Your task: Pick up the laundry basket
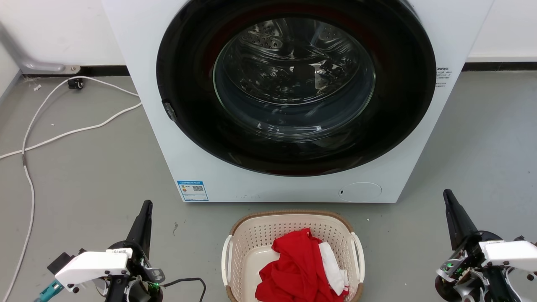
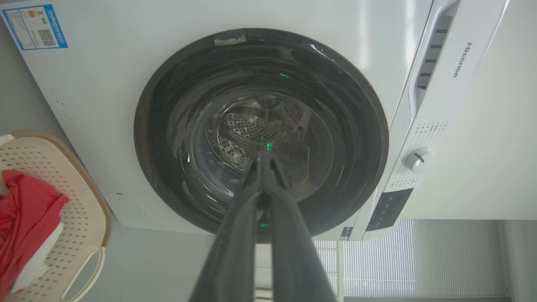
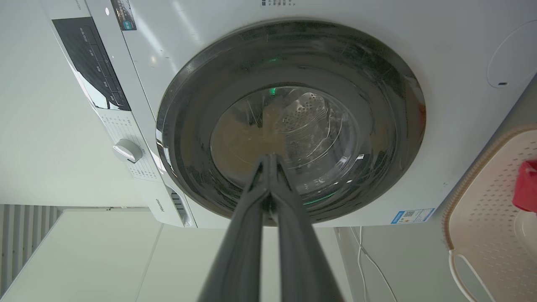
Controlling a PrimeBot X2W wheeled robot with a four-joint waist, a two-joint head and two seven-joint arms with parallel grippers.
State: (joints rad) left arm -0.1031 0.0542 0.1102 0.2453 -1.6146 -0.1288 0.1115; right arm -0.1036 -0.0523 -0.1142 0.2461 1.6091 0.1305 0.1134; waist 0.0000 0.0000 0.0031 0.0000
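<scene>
A white cable (image 1: pixel 29 180) trails over the grey floor (image 1: pixel 84 167), well out to the left of the left gripper (image 1: pixel 147 204). That gripper's two long dark fingers are pressed together to a single point, holding nothing. In the left wrist view the left gripper's (image 2: pixel 263 157) tips meet in front of the round dark-rimmed glass door (image 2: pixel 260 134) of the white front-loading washing machine (image 2: pixel 105 84).

To the right of those fingers, well apart from them, the cream plastic laundry basket (image 1: pixel 260 230) with perforated walls and a brown woven-look rim stands on the floor just before the washer's front, below a blue label (image 1: pixel 192 191). A white loop handle (image 1: pixel 227 260) faces the left fingers and another (image 1: pixel 359 258) faces the right ones. Inside lie a crumpled red cloth (image 1: pixel 293 268) and a white cloth (image 1: pixel 333 264) beside it.

Further right, again well apart from the basket, the right gripper (image 1: pixel 447 193) points at the washer with its fingers likewise closed tip to tip and empty. In the right wrist view the right gripper (image 3: pixel 272 158) lines up with the door glass, and the basket (image 3: pixel 482 209) sits far off to the side of the fingers.
</scene>
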